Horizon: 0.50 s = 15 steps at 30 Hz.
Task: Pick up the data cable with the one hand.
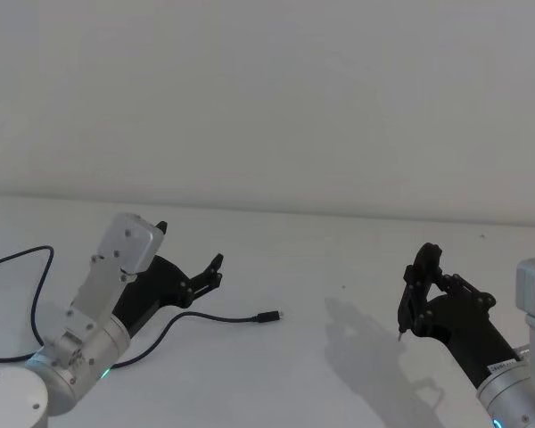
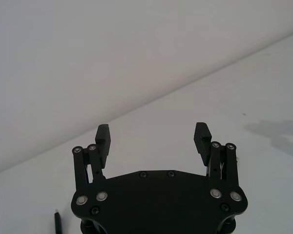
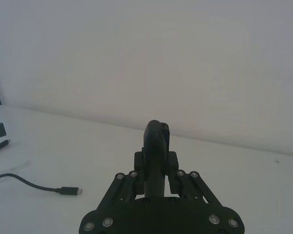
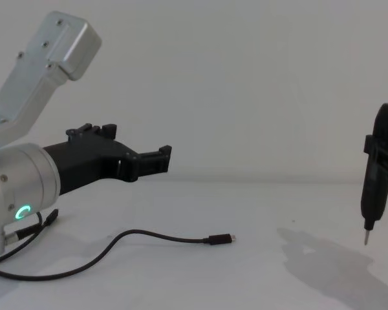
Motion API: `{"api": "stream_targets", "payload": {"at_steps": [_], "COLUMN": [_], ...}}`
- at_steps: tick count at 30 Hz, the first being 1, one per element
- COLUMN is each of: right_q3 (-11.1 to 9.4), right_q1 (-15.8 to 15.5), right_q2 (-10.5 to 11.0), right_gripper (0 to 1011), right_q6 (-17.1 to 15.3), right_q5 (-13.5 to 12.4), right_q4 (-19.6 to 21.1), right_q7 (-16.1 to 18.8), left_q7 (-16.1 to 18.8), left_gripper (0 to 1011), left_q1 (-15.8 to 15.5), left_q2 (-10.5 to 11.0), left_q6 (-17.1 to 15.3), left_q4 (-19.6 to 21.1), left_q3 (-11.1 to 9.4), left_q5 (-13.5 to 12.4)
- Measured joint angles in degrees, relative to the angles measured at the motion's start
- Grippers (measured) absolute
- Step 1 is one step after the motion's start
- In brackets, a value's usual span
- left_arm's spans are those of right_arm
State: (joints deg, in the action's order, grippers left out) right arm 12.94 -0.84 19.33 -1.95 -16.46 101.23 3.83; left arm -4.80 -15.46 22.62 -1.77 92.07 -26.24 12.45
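The data cable [image 1: 221, 318] is a thin black cord curving across the white table, ending in a small plug [image 1: 270, 316] with a metal tip. The chest view shows the cord [image 4: 161, 237] and its plug [image 4: 220, 239] lying flat. My left gripper [image 1: 190, 251] hovers open just above and behind the cord's middle stretch, with nothing between its fingers [image 2: 103, 134]. A second small plug [image 2: 57, 223] lies beside the left wrist. My right gripper [image 3: 156, 165] is raised at the right, shut on a black pen-shaped tool [image 4: 374, 187] with a thin metal tip.
The white table [image 1: 339, 267] runs back to a plain white wall. More of the cord loops away at the far left [image 1: 43, 267]. The right arm throws a soft shadow [image 4: 323, 258] on the table to the right of the plug.
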Motion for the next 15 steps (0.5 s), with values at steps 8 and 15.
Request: {"api": "stream_targets", "payload": {"at_steps": [8,15], "right_q3": [0.0,0.0], "right_q1": [0.0,0.0], "right_q2": [0.0,0.0], "right_gripper": [274,275], "right_q6": [0.0,0.0], "right_q5": [0.0,0.0], "right_q4": [0.0,0.0], "right_q7": [0.0,0.0], "left_q7": [-5.8,-10.1], "left_gripper": [1000,1000], "left_q1": [-2.4,-3.9], "left_q2": [1.4,3.0], "left_q6": [-3.5,-7.6], "left_q4": [-1.1,-1.1], "left_q3": [-0.2,-0.2], "left_q5": [2.5,4.1]}}
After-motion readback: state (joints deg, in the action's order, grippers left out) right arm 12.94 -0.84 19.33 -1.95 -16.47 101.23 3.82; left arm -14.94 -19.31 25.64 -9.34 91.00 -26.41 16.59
